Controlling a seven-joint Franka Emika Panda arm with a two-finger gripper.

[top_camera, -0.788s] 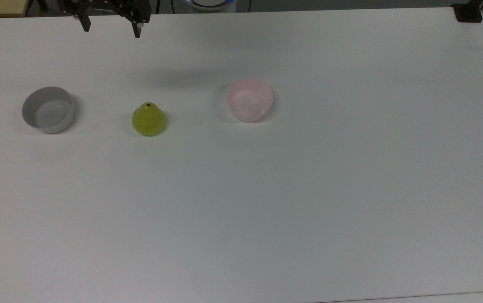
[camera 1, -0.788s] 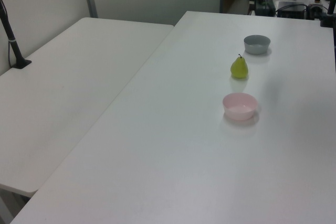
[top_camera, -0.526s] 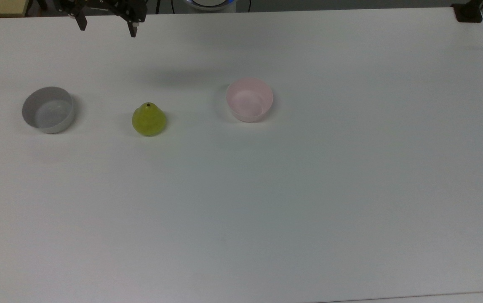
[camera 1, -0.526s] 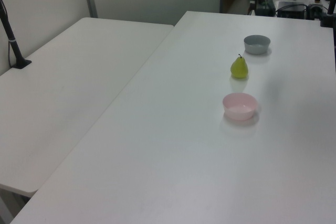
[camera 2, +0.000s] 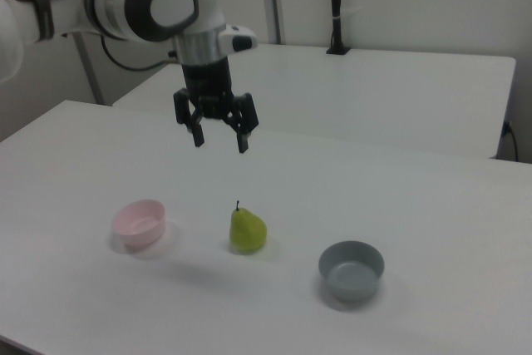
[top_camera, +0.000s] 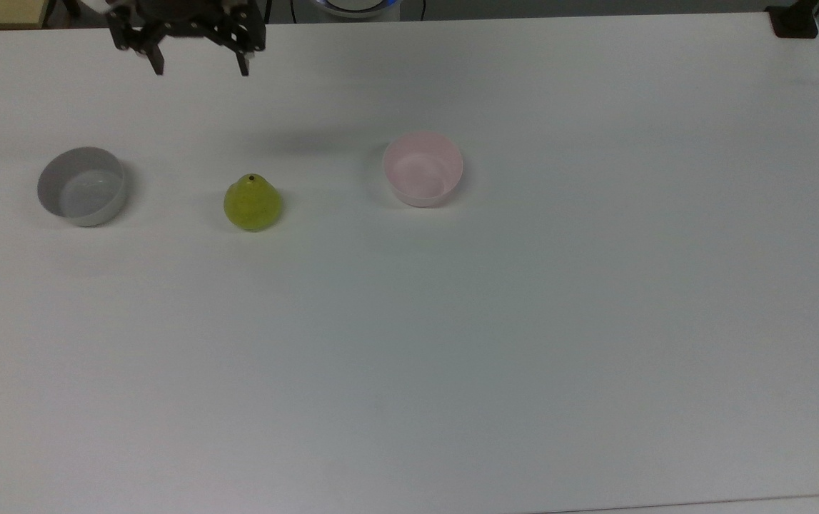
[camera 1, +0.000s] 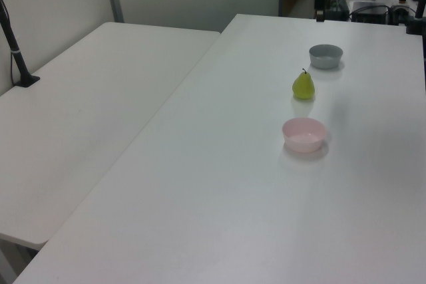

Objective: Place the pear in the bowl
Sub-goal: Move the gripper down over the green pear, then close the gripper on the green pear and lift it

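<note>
Gripper point(camera 2: 219, 140) hanging high over the bench point(top_camera: 495, 343), fingers spread wide, nothing between them. Pear point(camera 2: 247, 230) standing upright on the bench, stem up, so long axis vertical, right in line with a straight drop. Sitting between two bowls: pink bowl point(camera 2: 140, 223) on the right view's left, grey bowl point(camera 2: 352, 270) on the right view's right, all three well apart from each other.

From the top view, gripper point(top_camera: 201, 70) up near the far edge of the bench, pear point(top_camera: 252, 203) lower in the picture and a touch toward the top view's right. So the pear lies forward of the gripper and well below it; not yet lined up. Pink bowl point(top_camera: 423, 168) off to the top view's right of the pear, grey bowl point(top_camera: 81, 185) off to the top view's left.

Left view: pear point(camera 1: 303, 86) again in the middle of the row, pink bowl point(camera 1: 304, 134) nearer the camera, empty.

Approach stage, by the look of it. Next, probably: slide over the pear, then straight down around its belly.
</note>
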